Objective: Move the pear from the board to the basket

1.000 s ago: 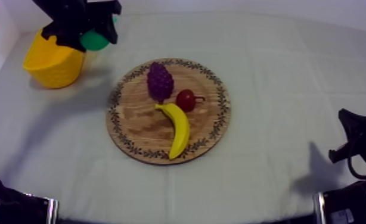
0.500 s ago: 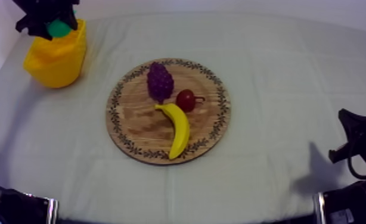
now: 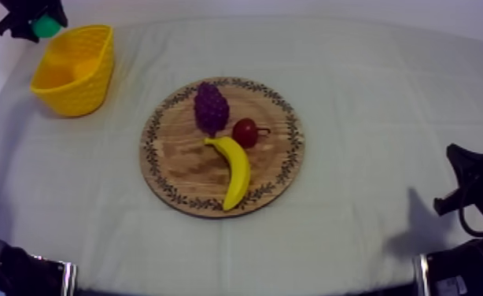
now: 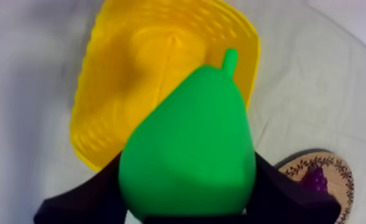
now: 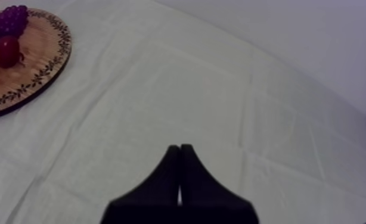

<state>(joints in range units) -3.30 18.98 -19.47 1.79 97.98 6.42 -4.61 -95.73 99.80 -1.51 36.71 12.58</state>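
Note:
My left gripper (image 3: 40,25) is shut on the green pear (image 3: 46,27) at the far left, above and just left of the yellow basket (image 3: 75,69). From the left wrist, the pear (image 4: 191,149) hangs stem up between my black fingers (image 4: 84,199), over the near rim of the basket (image 4: 120,77), whose inside holds nothing. The round wooden board (image 3: 182,169) lies mid-table with grapes (image 3: 211,107), a small red fruit (image 3: 245,132) and a banana (image 3: 234,169) on it. My right gripper (image 5: 179,155) is shut on nothing, low over the cloth at the right.
The cloth's left edge and a pale wall run close behind the basket. In the right wrist view the board (image 5: 36,71) lies off to one side with the grapes (image 5: 9,21) and red fruit (image 5: 8,50). My right arm (image 3: 473,197) rests at the table's right edge.
My left gripper has carried the pear leftward and back, from right of the basket, across it, to beyond its left rim. The right arm has not moved.

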